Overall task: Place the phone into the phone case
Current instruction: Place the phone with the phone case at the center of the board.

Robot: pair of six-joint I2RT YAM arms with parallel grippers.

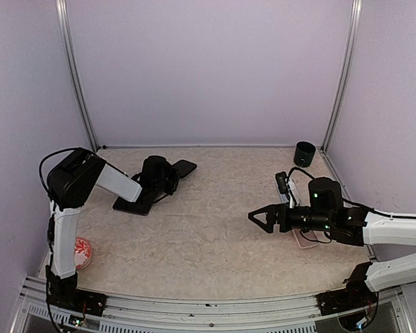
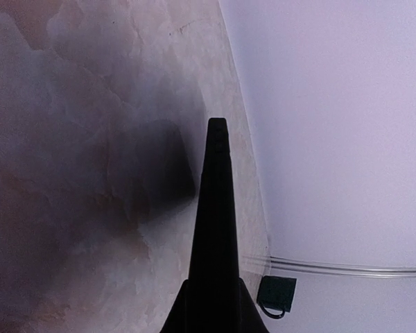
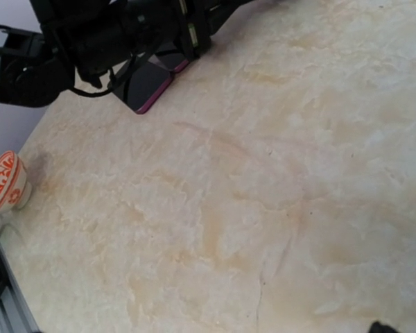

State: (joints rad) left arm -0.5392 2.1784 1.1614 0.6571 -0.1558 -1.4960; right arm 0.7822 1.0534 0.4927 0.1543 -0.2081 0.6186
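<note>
**Desk:** So where does the phone sit, reading from the left?

**Photographer:** At the left of the table (image 1: 215, 243), a dark flat slab (image 1: 133, 202) lies under the left arm's forearm. The right wrist camera catches the same slab (image 3: 149, 87) and shows a magenta edge along it. Just past it, the left gripper (image 1: 173, 173) has its fingers (image 2: 217, 139) nearly closed, most likely on an item that these views do not show clearly. A second dark slab (image 1: 185, 167), with a grey sheen on its face, juts from under that gripper toward the back wall. Either slab may be the phone or the case; these views do not settle it. The gripper also hides whether the two touch.

**Desk:** And right of centre?

**Photographer:** The right gripper (image 1: 258, 222) is held over the table with its jaws spread wide. It grips nothing and is well apart from both slabs. A pale flat item (image 1: 305, 243) lies mostly hidden beneath that arm.

**Desk:** Containers?

**Photographer:** Two. A red-and-white cup (image 1: 82, 253) stands at the near left, just beside the left arm's upright link. A black cup (image 1: 305, 152) stands in the far right corner. What either one holds cannot be made out
</note>
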